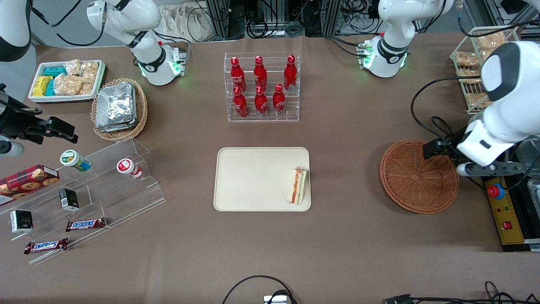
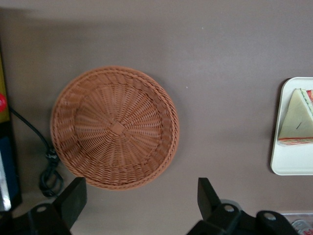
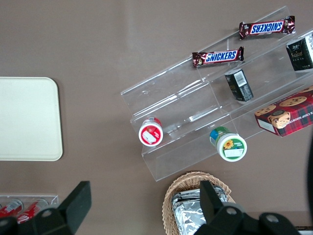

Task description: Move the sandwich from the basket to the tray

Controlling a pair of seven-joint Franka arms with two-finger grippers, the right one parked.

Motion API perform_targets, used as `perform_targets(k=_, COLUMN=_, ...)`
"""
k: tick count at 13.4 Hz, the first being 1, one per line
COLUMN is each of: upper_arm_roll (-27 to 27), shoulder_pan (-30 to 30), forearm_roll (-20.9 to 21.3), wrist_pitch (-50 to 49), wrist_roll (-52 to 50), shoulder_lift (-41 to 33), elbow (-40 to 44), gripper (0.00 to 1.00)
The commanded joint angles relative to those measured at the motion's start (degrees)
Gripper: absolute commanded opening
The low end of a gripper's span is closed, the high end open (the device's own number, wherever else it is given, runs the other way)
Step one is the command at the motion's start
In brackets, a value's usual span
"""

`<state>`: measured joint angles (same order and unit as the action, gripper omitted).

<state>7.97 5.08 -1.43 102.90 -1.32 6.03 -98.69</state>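
On tray at its 3 o'clock rim sits sandwich, basket bare, gripper open and empty above it; sandwich so near rim could tip off if bumped

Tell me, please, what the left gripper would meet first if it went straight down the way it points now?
Probably the woven floor of the empty basket; the open gripper hangs over the basket, depth unclear.
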Motion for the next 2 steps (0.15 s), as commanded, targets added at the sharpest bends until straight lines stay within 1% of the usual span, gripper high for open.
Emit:
perform_targets(k=1, upper_arm_roll=-5.84, shoulder_pan=-3.93, forearm_roll=-0.42, wrist_pitch=-2.61, wrist_roll=8.4, shoulder_lift=0.91, elbow=3.4, gripper=1.0)
perform_targets(k=2, upper_arm_roll=-6.03, shoulder_pan=-4.81, forearm_roll=-0.33, wrist_pitch=-2.79, wrist_roll=10.0, shoulder_lift=1.61, elbow=4.98, gripper=1.0)
